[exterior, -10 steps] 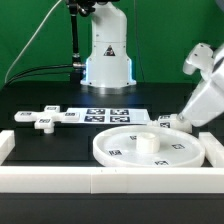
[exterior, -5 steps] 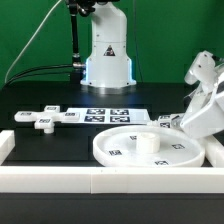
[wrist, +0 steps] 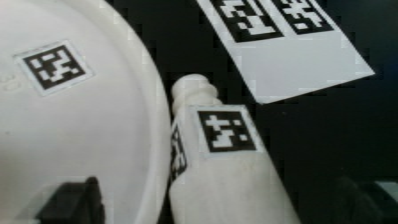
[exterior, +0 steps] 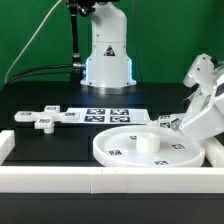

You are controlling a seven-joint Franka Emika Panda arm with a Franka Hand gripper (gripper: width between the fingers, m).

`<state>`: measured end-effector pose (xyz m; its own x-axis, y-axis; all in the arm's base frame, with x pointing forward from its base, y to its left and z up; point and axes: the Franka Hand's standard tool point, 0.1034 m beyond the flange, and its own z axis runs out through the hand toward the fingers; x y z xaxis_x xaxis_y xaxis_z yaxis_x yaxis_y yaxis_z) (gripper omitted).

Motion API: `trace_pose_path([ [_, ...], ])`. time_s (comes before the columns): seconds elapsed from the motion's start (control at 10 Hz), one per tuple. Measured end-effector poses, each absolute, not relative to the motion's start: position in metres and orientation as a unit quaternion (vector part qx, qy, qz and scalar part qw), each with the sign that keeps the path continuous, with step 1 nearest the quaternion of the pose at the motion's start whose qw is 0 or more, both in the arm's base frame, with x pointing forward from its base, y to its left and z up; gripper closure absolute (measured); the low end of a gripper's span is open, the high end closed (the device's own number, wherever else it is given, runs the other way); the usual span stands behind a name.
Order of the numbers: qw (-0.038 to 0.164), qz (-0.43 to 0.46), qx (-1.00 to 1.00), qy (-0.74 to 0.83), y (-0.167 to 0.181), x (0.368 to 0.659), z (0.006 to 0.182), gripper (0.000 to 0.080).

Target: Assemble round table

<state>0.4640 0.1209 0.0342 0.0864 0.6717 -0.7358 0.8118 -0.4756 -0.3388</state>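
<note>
The large rimmed round disc (exterior: 140,148) lies flat at the front of the table, with a raised hub in its middle. The short cylindrical leg (exterior: 165,122) lies on its side against the disc's far rim, toward the exterior view's right. In the wrist view the leg (wrist: 222,150) shows its tag beside the disc (wrist: 71,90). My gripper (exterior: 180,124) hangs just over the leg, open, with one dark finger on each side and neither touching it (wrist: 222,205). The small cross-shaped base (exterior: 45,118) lies at the exterior view's left.
The marker board (exterior: 110,115) lies behind the disc and shows in the wrist view (wrist: 285,45). The white border wall (exterior: 100,182) runs along the front and up both sides. The robot's base (exterior: 108,55) stands at the back.
The arm's hand has come down a little and tilted over the leg. The leg, disc and base have not moved.
</note>
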Motion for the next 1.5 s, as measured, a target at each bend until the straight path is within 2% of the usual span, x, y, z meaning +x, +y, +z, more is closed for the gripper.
trace_pose_path([
  [0.2, 0.081, -0.445, 0.737, 0.503, 0.121, 0.465, 0.034, 0.0151],
  [0.3, 0.090, -0.433, 0.749, 0.493, 0.122, 0.467, 0.039, 0.0151],
  [0.4, 0.091, -0.433, 0.750, 0.491, 0.122, 0.466, 0.045, 0.0151],
  [0.7, 0.093, -0.424, 0.751, 0.498, 0.125, 0.468, 0.043, 0.0151],
  [0.8, 0.104, -0.411, 0.751, 0.506, 0.125, 0.473, 0.041, 0.0151],
  [0.9, 0.132, -0.380, 0.747, 0.530, 0.129, 0.476, 0.041, 0.0151],
  [1.0, 0.145, -0.365, 0.738, 0.549, 0.131, 0.470, 0.043, 0.0151],
  [1.5, 0.142, -0.366, 0.741, 0.544, 0.131, 0.465, 0.040, 0.0151],
])
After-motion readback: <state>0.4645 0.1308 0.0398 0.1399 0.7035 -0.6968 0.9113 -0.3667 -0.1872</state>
